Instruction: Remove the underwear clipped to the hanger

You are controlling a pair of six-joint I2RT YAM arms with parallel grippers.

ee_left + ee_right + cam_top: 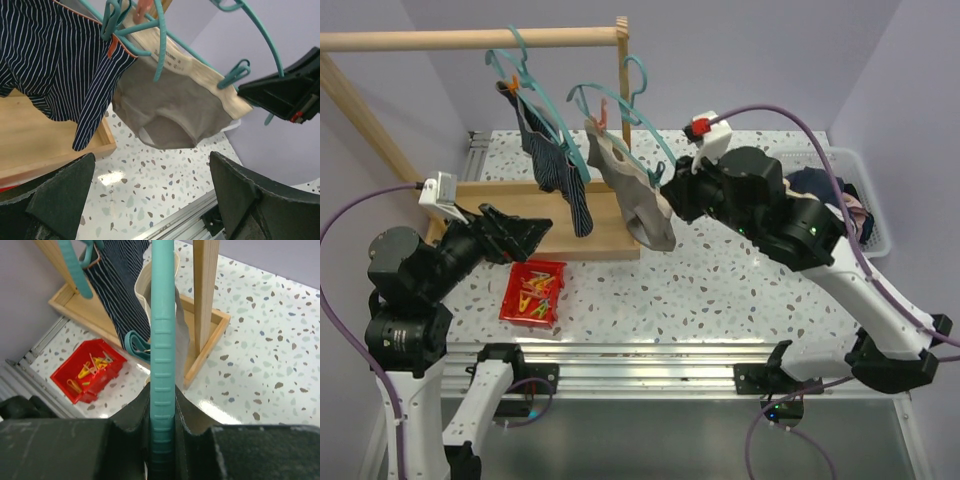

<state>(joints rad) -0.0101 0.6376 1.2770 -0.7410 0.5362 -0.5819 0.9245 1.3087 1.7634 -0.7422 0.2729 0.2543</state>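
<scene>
One teal hanger hangs from the wooden rail (470, 40), another is held up off it. The left one holds the navy striped underwear (555, 170), the right hanger (620, 120) holds the grey-beige underwear (638, 200). My right gripper (670, 182) is shut on the right hanger's near end, seen as a ribbed teal bar (162, 365) between the jaws of my right gripper (162, 430). A teal clip (234, 75) pins the beige waistband beside it. My left gripper (535, 232) is open and empty, about as high as my right gripper, facing both the grey-beige underwear (175, 110) and the navy underwear (50, 60) from the left.
A red bin (533, 293) of loose clips sits on the table in front of the rack's wooden base (610, 240). A white basket (868, 205) with clothes stands at the right. The rack's upright post (206, 300) is behind the held hanger.
</scene>
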